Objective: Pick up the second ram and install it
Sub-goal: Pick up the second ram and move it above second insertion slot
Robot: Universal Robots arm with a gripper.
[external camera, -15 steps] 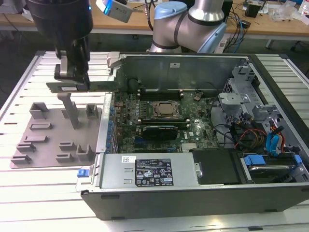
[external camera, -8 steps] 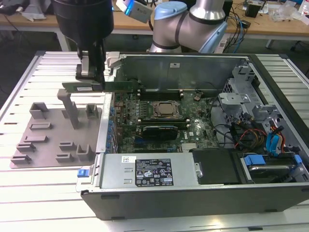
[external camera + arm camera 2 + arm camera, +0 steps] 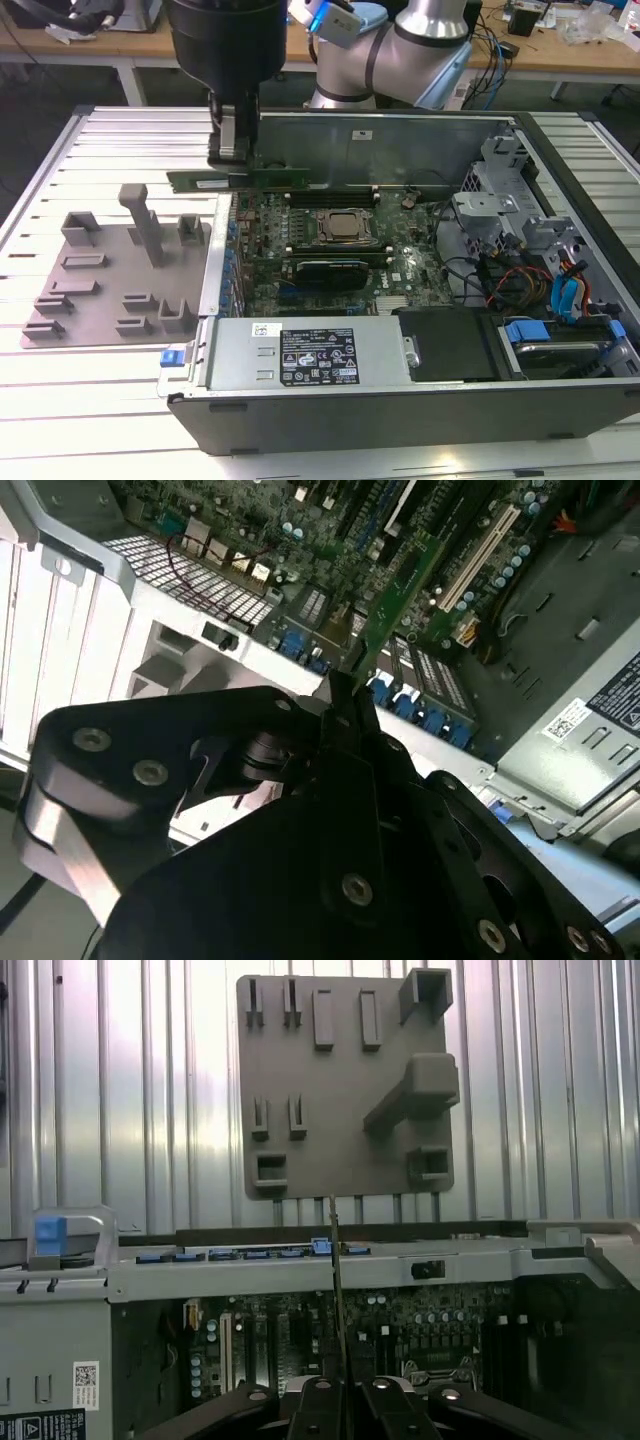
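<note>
In the exterior view the second ram point(image 3: 283, 179), a long thin dark green stick, hangs level above the left wall of the open computer case point(image 3: 420, 410). My gripper point(image 3: 232, 160) is shut on it from above, near its middle. Both wrist views show the stick edge-on: it is a green strip point(image 3: 400, 590) running out from my gripper point(image 3: 346, 692), and a thin line point(image 3: 334, 1260) rising from my gripper point(image 3: 340, 1392). Under and beyond it lies the motherboard point(image 3: 300, 290), with the CPU socket point(image 3: 345, 228) and memory slots point(image 3: 330, 197) beside it.
A grey holder plate point(image 3: 110, 270) with upright blocks lies on the slatted table at the exterior view's left. A black finned block point(image 3: 330, 270) sits on the board below the socket. Cables and drive bays point(image 3: 540, 270) fill the case's right side, and a power supply point(image 3: 310, 355) sits at its front.
</note>
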